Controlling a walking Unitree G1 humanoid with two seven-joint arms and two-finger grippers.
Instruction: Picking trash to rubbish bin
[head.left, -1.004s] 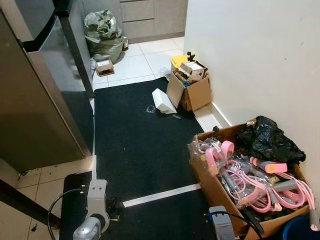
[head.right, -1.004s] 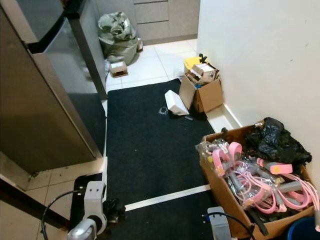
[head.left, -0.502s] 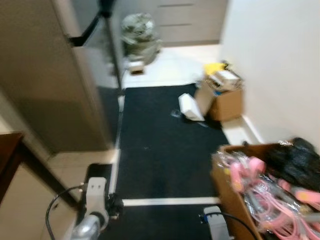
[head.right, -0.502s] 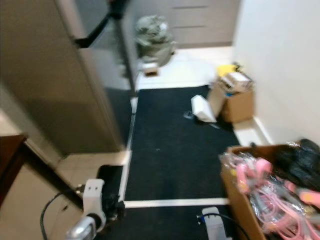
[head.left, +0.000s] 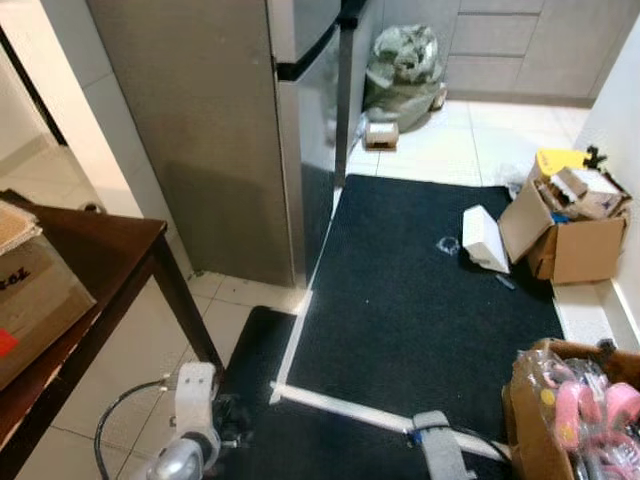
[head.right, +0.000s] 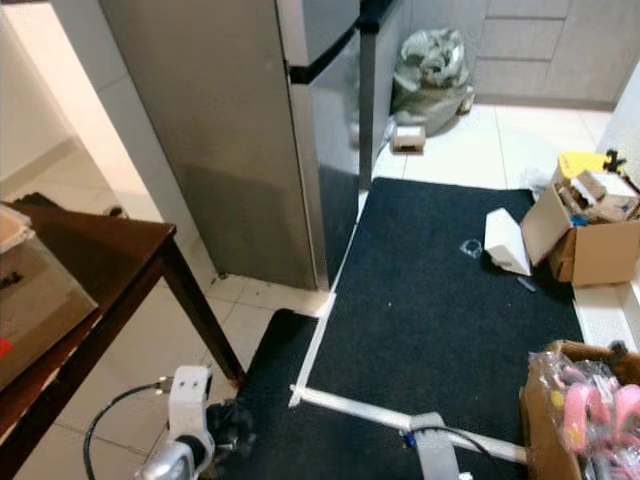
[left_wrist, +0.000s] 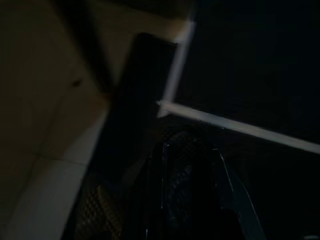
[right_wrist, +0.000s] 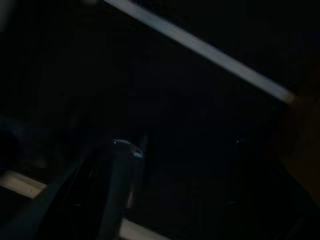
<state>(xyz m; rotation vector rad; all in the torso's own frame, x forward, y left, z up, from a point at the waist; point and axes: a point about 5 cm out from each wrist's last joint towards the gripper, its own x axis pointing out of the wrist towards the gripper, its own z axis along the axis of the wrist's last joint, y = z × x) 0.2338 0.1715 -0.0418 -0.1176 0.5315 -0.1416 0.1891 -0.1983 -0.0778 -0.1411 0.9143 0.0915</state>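
Kitchen floor with a black mat (head.left: 420, 300) ahead — the white carton (head.left: 480, 238) we'd bin lies far forward and to our right, long side angled toward the fridge (head.left: 240, 130). Right arm's nearer. Can't tell either pincer's state.

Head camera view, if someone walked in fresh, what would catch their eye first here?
Probably the tall steel-grey fridge standing at the left edge of the big black floor mat. Next, the clutter along the mat's right side: a white box lying beside an open brown cardboard box of junk, with a bulging grey-green rubbish bag on the tiles beyond. A dark wooden table juts in at near left.
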